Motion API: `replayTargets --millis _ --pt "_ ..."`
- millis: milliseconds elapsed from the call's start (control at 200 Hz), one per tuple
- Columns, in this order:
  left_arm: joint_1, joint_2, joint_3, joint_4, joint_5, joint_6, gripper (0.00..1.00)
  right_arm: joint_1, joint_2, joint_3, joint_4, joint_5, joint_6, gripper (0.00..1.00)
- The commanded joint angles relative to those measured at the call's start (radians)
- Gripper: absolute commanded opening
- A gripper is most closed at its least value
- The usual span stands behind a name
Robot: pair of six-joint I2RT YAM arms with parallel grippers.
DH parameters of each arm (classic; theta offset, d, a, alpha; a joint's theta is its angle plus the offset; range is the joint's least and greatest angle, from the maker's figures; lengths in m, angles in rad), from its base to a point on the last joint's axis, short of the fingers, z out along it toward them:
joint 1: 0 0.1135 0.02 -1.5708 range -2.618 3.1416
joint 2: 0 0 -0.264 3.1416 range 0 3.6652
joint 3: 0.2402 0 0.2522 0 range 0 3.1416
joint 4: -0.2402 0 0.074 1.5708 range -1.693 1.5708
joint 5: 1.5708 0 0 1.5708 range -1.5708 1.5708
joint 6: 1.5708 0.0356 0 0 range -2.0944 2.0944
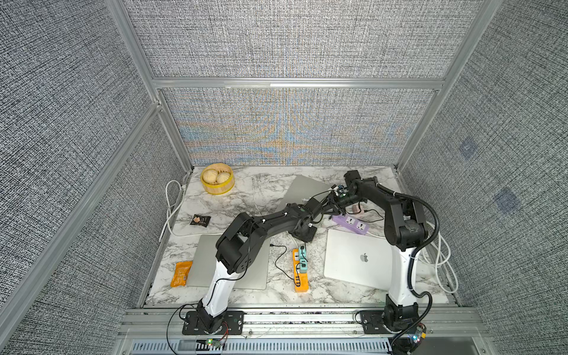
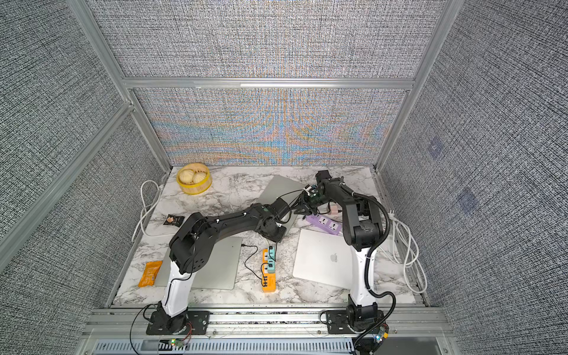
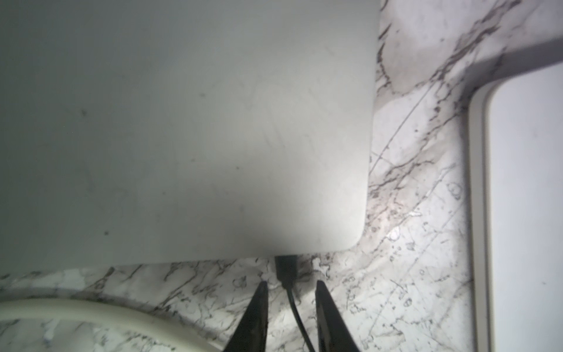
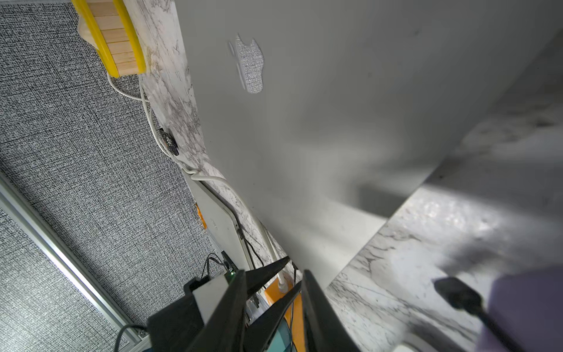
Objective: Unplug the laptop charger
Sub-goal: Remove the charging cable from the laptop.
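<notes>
A grey closed laptop (image 1: pixel 307 189) lies at the back middle of the marble table; it fills most of the left wrist view (image 3: pixel 182 137). The charger's black plug (image 3: pixel 286 268) sits in the laptop's edge near a corner, and its thin black cable (image 3: pixel 300 317) runs back between my left fingers. My left gripper (image 3: pixel 290 285) (image 1: pixel 333 211) is open, its tips just short of the plug on either side of the cable, not touching it. My right gripper (image 4: pixel 273 274) (image 1: pixel 336 198) hovers open close above the same corner, holding nothing; the left fingers show through its gap.
A purple power strip (image 1: pixel 353 223) and a pink adapter (image 1: pixel 356 209) lie right of the grippers. In front are a white laptop (image 1: pixel 359 259), an orange power strip (image 1: pixel 300 270) and a grey laptop (image 1: pixel 215 261). A bamboo steamer (image 1: pixel 217 182) stands back left. White cables (image 1: pixel 172 209) line the edges.
</notes>
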Motion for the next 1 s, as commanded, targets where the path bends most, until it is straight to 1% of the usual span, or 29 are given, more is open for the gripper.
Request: replayTargets --millis 0,95,400,655,856,996 --pt "0.0 0.006 0.009 0.003 -0.001 -0.002 0.26 0.006 0.01 0.015 -0.023 -0.017 -0.014 0.34" --pt "0.0 0.005 0.002 0.002 -0.015 -0.011 0.24 0.009 0.022 0.024 -0.034 -0.017 -0.022 0.33" --pt "-0.01 0.012 0.024 -0.005 -0.058 -0.02 0.21 0.007 0.04 0.013 -0.035 -0.013 -0.034 0.33" --pt "-0.013 0.027 0.049 -0.021 -0.057 -0.015 0.21 0.006 0.05 0.004 -0.043 -0.011 -0.048 0.31" --pt "-0.016 0.036 0.056 -0.022 -0.068 -0.017 0.17 0.006 0.057 -0.006 -0.04 -0.011 -0.054 0.31" --pt "-0.018 0.049 0.069 -0.035 -0.068 -0.016 0.17 0.005 0.056 -0.015 -0.039 -0.009 -0.06 0.31"
